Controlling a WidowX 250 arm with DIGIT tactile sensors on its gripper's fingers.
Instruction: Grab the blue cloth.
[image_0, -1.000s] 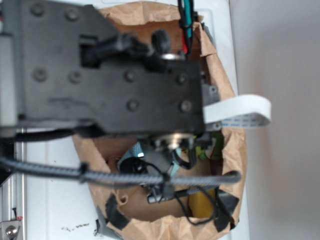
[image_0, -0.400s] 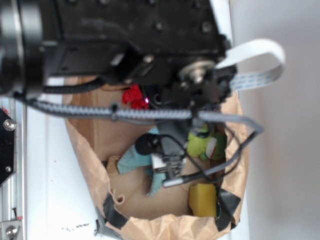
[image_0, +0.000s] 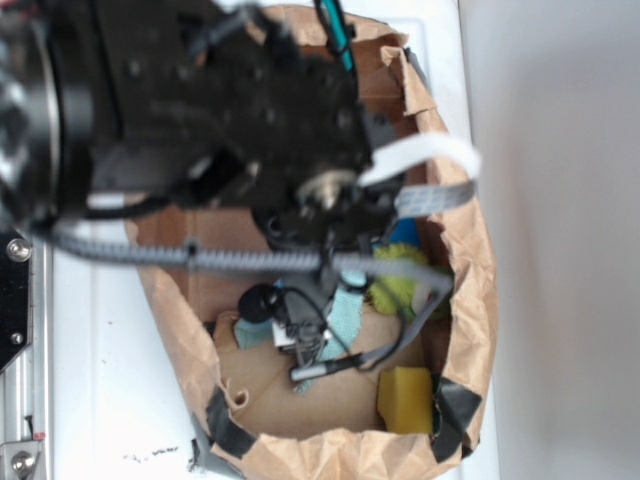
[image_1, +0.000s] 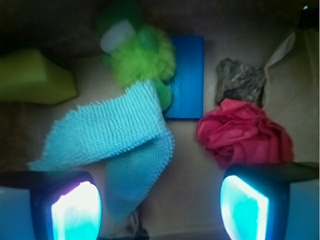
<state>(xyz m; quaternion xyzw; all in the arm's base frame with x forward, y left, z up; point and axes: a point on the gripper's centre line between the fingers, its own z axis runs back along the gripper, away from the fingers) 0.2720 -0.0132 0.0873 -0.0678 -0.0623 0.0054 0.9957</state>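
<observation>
- Blue cloth (image_0: 345, 308), exterior view: a pale teal patch of the towel shows just beside the pincer (image_0: 305, 350), on the floor of a brown paper bag (image_0: 465, 290). The dark arm (image_0: 200, 110) fills the upper part of the picture and hides most of the bag; the pincer's spread cannot be told here. A yellow sponge block (image_0: 405, 398) lies beyond the pincer near the taped bag rim, and a fuzzy green toy (image_0: 398, 290) sits on the far side of the cloth from the pincer.
- Wrist view: the blue cloth (image_1: 115, 137), a folded terry towel, lies ahead of the pincer (image_1: 160, 205), closer to its left finger (image_1: 70, 207), with one flap trailing down toward that finger. The pincer stands wide, its two fingers well apart and holding nothing. A red fabric ball (image_1: 242, 132) rests ahead of the right finger (image_1: 250, 205). Further ahead, a flat bright-blue rectangle (image_1: 186, 75) lies between the green toy (image_1: 140, 55) and a grey stone-like lump (image_1: 240, 80). The yellow sponge block (image_1: 32, 77) sits far to the left.
</observation>
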